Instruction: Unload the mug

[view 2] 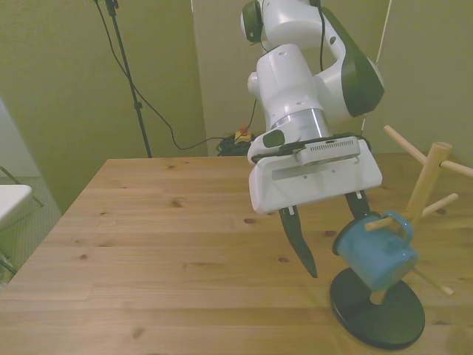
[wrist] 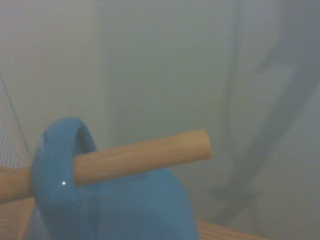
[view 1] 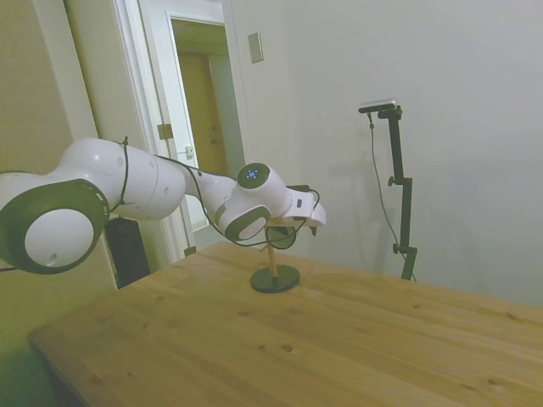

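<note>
The teal-blue mug (view 2: pixel 378 257) hangs tilted by its handle on a lower peg of the wooden stand (view 2: pixel 427 181), above the stand's round dark base (view 2: pixel 377 310). My gripper (view 2: pixel 338 245) is open beside it. One dark finger (view 2: pixel 299 242) points down on the side of the mug toward the front view's left, and the other finger (view 2: pixel 359 205) sits just behind the mug's rim. In the wrist view the mug's handle (wrist: pixel 54 165) loops around the peg (wrist: pixel 145 155). From the side, most of the mug's round mouth shows below my gripper, above the base (view 1: pixel 275 278).
The wooden table (view 2: pixel 162 237) stretches wide toward the front view's left. More pegs (view 2: pixel 405 145) of the stand jut out above and beside the mug. A doorway (view 1: pixel 204 110) and a wall lie behind the table.
</note>
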Controlling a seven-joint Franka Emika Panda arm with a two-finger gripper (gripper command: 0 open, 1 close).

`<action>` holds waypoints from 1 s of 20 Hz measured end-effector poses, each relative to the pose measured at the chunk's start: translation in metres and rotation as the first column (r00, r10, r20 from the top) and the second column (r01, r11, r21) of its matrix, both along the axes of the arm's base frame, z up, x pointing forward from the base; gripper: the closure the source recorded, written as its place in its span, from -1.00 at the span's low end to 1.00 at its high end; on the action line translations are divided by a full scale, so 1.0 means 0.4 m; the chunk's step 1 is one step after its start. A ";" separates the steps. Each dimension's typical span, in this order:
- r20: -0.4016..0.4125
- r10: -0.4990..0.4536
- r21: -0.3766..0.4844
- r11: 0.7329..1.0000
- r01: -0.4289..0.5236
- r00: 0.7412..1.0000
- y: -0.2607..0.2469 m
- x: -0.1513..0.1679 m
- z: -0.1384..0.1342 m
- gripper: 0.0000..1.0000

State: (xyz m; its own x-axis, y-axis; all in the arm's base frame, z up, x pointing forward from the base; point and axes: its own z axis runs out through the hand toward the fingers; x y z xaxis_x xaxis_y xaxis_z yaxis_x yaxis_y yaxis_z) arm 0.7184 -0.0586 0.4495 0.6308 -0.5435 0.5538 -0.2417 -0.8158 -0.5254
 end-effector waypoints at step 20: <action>-0.003 0.066 0.017 0.998 -0.066 0.998 -0.012 -0.011 0.004 1.00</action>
State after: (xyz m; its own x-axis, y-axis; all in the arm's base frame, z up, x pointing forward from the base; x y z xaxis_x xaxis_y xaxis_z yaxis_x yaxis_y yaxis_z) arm 0.7141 -0.0634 0.4509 0.6678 -0.5098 0.5424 -0.1892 -0.8210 -0.5387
